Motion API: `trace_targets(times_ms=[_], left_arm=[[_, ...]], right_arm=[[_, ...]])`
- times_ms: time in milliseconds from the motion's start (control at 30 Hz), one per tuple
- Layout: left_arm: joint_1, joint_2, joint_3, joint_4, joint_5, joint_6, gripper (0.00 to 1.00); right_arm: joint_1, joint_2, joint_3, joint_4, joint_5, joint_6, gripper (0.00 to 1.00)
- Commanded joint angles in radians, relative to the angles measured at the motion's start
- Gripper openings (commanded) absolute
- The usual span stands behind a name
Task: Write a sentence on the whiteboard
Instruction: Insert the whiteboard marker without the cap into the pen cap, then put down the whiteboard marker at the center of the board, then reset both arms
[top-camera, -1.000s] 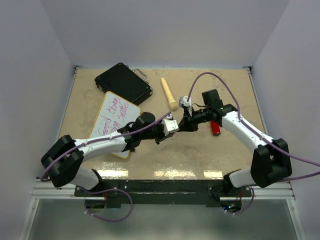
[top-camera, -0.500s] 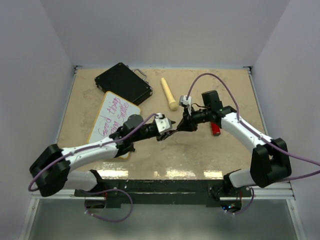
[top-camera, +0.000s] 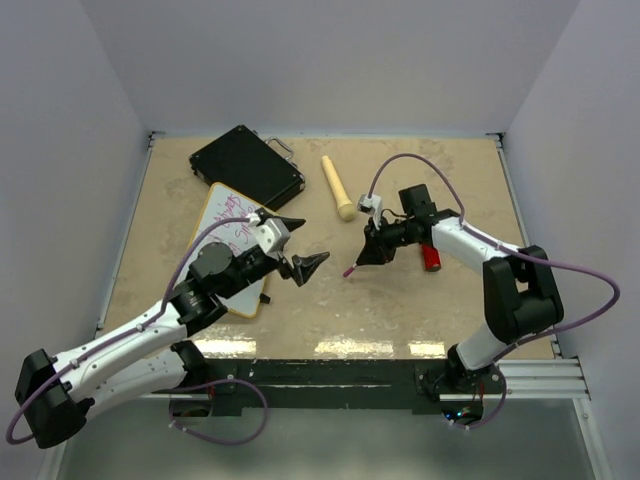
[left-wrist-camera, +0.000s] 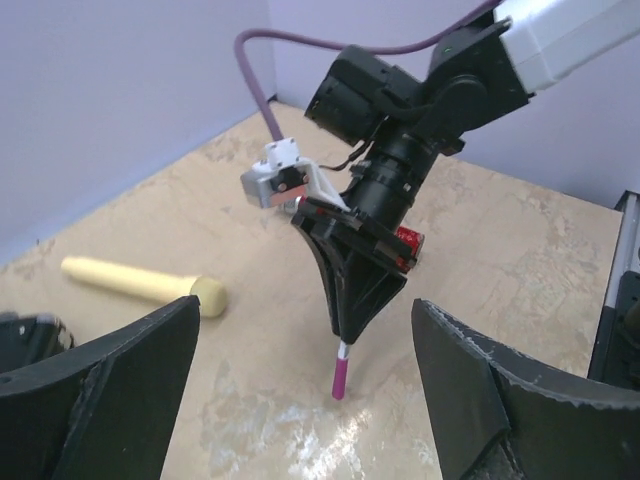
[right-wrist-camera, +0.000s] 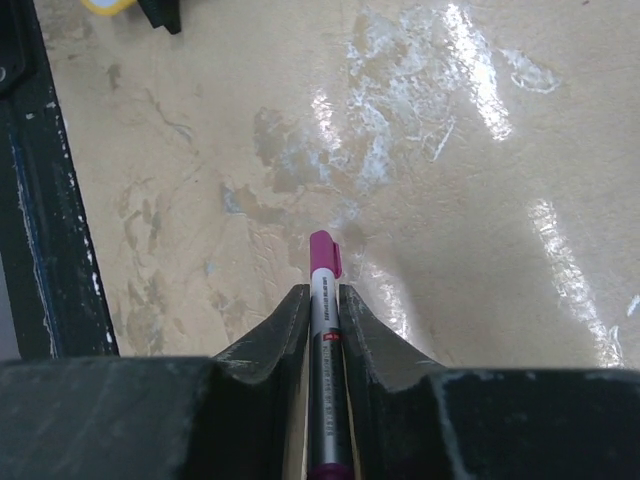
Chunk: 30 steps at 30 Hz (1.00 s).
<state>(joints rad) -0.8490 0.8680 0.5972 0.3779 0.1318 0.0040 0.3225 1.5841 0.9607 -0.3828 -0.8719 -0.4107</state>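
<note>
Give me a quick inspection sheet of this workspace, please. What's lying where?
Surface: beige marbled tabletop, glare patches near the front edge.
Job's things: whiteboard lies flat at left, partly under the left arm; sentence in magenta handwriting, partly hidden; marker with its magenta end toward the table.
Clutter: black case behind the board; cream wooden handle at centre back; red object by the right arm.
Grippers: left gripper open, empty; right gripper shut on the marker.
Cables: purple cable looping along each arm.
Surroundings: plain pale walls.
</note>
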Motion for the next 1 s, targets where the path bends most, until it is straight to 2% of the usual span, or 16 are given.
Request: trace_targets(times_ms=[0, 33, 67, 100, 200, 300, 367, 433, 467, 500, 567, 600, 633, 733, 833, 967], left_arm=[[0.033, -0.006, 0.067, -0.178, -0.107, -0.179, 0.92], [0.048, 0.005, 0.094, -0.203, -0.107, -0.194, 0.92], [0.054, 0.006, 0.105, -0.239, -0.101, -0.212, 0.92], [0.059, 0.009, 0.114, -0.253, -0.098, -0.217, 0.92], [0.088, 0.005, 0.147, -0.29, -0.093, -0.234, 0.93], [0.151, -0.003, 0.188, -0.319, -0.072, -0.248, 0.94], [0.18, 0.002, 0.228, -0.335, -0.032, -0.256, 0.96], [0.257, 0.018, 0.278, -0.339, 0.026, -0.274, 0.97], [0.292, 0.028, 0.295, -0.352, 0.096, -0.298, 0.97], [0.373, 0.038, 0.317, -0.364, 0.126, -0.318, 0.98], [0.459, 0.083, 0.395, -0.425, 0.213, -0.357, 0.98], [0.529, 0.098, 0.421, -0.442, 0.227, -0.363, 0.98], [0.56, 0.121, 0.478, -0.462, 0.238, -0.366, 0.99], [0.604, 0.143, 0.567, -0.533, 0.24, -0.337, 1.0], [0.604, 0.129, 0.573, -0.539, 0.224, -0.326, 1.0], [0.604, 0.092, 0.54, -0.545, 0.221, -0.314, 1.0]], right_arm=[[-0.014, 0.016, 0.059, -0.001, 0.031, -0.01, 0.22], [-0.02, 0.023, 0.064, -0.017, 0.031, -0.022, 0.24], [-0.025, 0.022, 0.07, -0.022, 0.034, -0.028, 0.32], [-0.03, 0.017, 0.072, -0.025, 0.046, -0.031, 0.52], [-0.057, -0.021, 0.081, -0.031, 0.065, -0.037, 0.71], [-0.106, -0.102, 0.098, -0.041, 0.096, -0.042, 0.81], [-0.16, -0.159, 0.127, -0.057, 0.114, -0.048, 0.83], [-0.224, -0.257, 0.156, -0.094, 0.116, -0.06, 0.84], [-0.246, -0.291, 0.195, -0.116, 0.119, -0.068, 0.85], [-0.264, -0.349, 0.217, -0.134, 0.128, -0.072, 0.87], [-0.312, -0.41, 0.272, -0.16, 0.195, -0.05, 0.9], [-0.319, -0.435, 0.289, -0.166, 0.23, -0.039, 0.97], [-0.321, -0.494, 0.308, -0.157, 0.266, 0.007, 0.99], [-0.319, -0.613, 0.284, -0.053, 0.404, 0.176, 0.99], [-0.319, -0.659, 0.286, 0.004, 0.528, 0.369, 0.99], [-0.321, -0.677, 0.326, 0.016, 0.652, 0.469, 0.99]])
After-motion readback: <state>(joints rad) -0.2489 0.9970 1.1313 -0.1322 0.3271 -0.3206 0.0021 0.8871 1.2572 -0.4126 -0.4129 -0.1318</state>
